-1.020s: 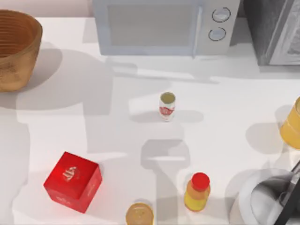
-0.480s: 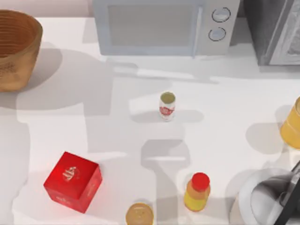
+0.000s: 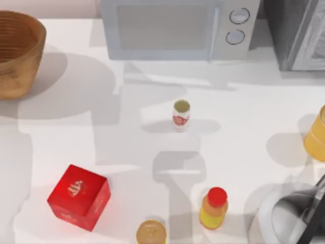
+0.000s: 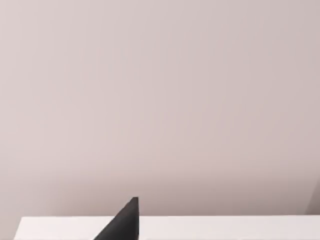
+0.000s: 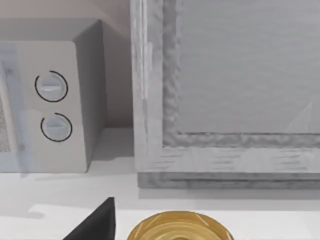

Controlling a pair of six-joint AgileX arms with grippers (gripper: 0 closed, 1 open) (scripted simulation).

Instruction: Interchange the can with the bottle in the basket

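Two grippers, and you can't tell for either whether it is open or closed. The left gripper (image 4: 124,221) shows as one dark tip in the left wrist view, over a white strip of counter (image 3: 254,101) with a plain wall behind it. The right gripper (image 5: 97,222) shows as one dark tip in the right wrist view, facing the microwave (image 3: 172,28) dials and a grey appliance (image 3: 297,33), with a round golden top (image 5: 180,227) just beside it. The right arm (image 3: 297,216) sits at the counter's near right corner.

The can (image 3: 181,115) stands upright near the middle of the counter, well apart from everything else, nothing touching it. The basket (image 3: 18,51) sits at the far left corner, cut by the left edge; you can see part of its inside.

The microwave is along the far edge and the grey appliance in the far right corner. A red box (image 3: 79,197) sits near the near left corner. A wider can (image 3: 151,233) is at the near edge, with a red-capped bottle (image 3: 214,208) near it towards the right. A yellow container (image 3: 316,134) is at the right edge.
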